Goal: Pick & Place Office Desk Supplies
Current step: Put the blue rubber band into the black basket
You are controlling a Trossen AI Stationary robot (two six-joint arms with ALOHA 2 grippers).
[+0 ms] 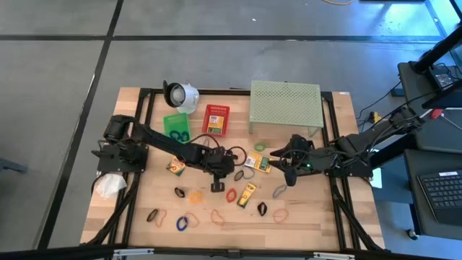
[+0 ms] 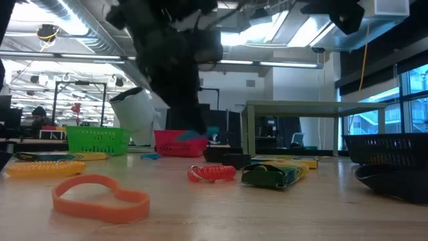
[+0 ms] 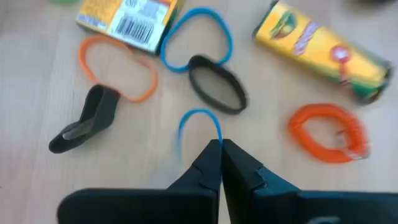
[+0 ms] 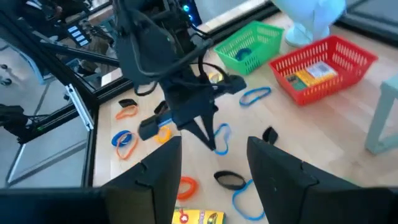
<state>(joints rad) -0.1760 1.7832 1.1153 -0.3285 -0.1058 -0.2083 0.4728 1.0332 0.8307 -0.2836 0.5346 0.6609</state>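
My left gripper (image 3: 221,147) hovers over the middle of the table (image 1: 310,217), shut on a thin blue rubber band (image 3: 199,124). The right wrist view shows it too, fingers pointing down, with the band (image 4: 219,138) at their ends. Beneath it lie a crayon box (image 3: 127,18), a second crayon box (image 3: 323,50), an orange band (image 3: 118,65), another blue band (image 3: 199,37), two black bands (image 3: 217,90) and an orange coil (image 3: 326,134). My right gripper (image 4: 216,144) is open and empty, to the right of the left one (image 1: 289,162). My left gripper pinches the blue band at one point of its loop (image 3: 217,138), between the two fingertips (image 3: 211,155), coming from above and pointing down. The rest of the loop hangs slack from the fingertips, above the table and clear of the other items.
A green basket (image 1: 175,124) and a red basket (image 1: 216,119) holding a crayon box stand toward the far edge, next to a white round object (image 1: 180,94) and the pale green perforated shelf (image 1: 285,105). More bands (image 1: 184,222) lie scattered along the near side.
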